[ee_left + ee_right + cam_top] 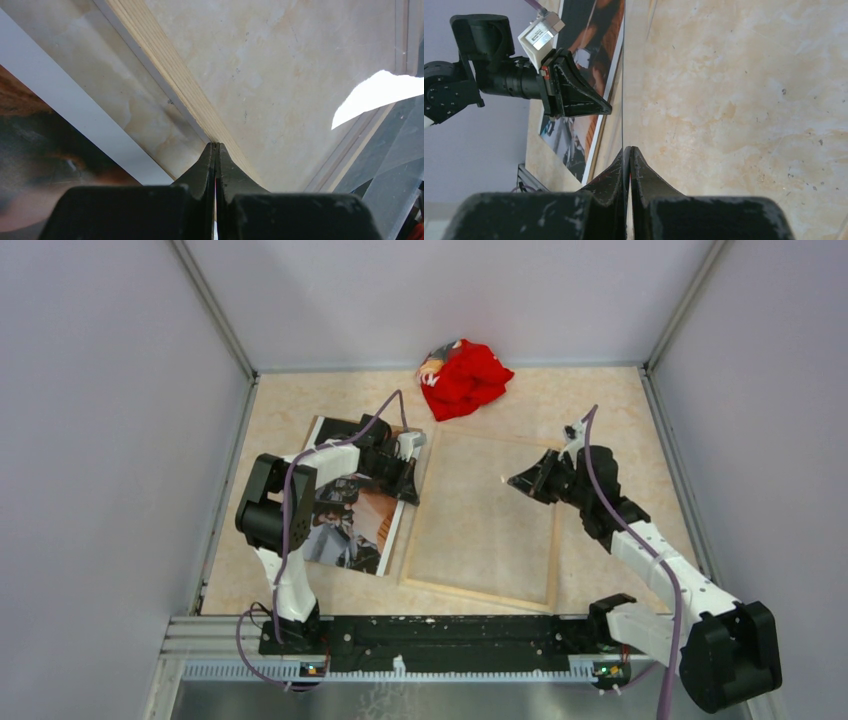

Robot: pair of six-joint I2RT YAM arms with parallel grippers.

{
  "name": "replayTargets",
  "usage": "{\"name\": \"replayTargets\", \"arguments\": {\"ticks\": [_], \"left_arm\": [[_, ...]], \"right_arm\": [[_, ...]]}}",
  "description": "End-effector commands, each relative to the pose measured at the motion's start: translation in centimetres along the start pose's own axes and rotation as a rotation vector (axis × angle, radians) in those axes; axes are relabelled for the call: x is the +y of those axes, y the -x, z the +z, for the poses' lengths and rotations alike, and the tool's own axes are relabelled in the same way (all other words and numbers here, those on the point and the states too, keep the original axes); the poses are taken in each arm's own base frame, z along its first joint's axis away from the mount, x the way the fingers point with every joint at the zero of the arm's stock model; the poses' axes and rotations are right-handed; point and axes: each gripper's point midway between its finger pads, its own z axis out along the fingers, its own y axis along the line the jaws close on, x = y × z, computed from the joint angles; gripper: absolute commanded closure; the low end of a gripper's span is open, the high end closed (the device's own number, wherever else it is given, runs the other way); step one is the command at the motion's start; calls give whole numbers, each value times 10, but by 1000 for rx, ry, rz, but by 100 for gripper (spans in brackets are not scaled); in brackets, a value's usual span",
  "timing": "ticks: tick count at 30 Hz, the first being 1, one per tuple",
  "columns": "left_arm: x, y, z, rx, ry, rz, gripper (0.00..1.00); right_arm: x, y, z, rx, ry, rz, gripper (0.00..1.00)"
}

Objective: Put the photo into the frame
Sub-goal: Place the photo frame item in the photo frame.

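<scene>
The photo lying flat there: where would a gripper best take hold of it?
Probably its near edge, approached low from the robot's side. The photo lies flat and paper-thin, so only an edge can be pinched; the frame crowds its right edge, while the near one faces bare table.

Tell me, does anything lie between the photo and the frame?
Nothing visible does. The photo lies just left of the frame, a bare strip of table between them; the red cloth sits apart, farther back.
</scene>
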Motion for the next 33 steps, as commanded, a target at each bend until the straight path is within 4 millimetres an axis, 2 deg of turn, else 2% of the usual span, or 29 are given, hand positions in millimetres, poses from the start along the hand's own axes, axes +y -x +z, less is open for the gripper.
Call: {"name": "replayTargets", "arguments": {"ticks": [1, 18, 33], "left_arm": [[3, -29, 8, 102, 4, -44, 100], [0, -7, -9, 37, -18, -45, 100], [5, 2, -16, 14, 20, -21, 89]], "right_arm": [[14, 11, -4, -28, 22, -60, 100], [6, 11, -9, -25, -2, -69, 100], [-24, 5, -8, 15, -43, -21, 100]]}}
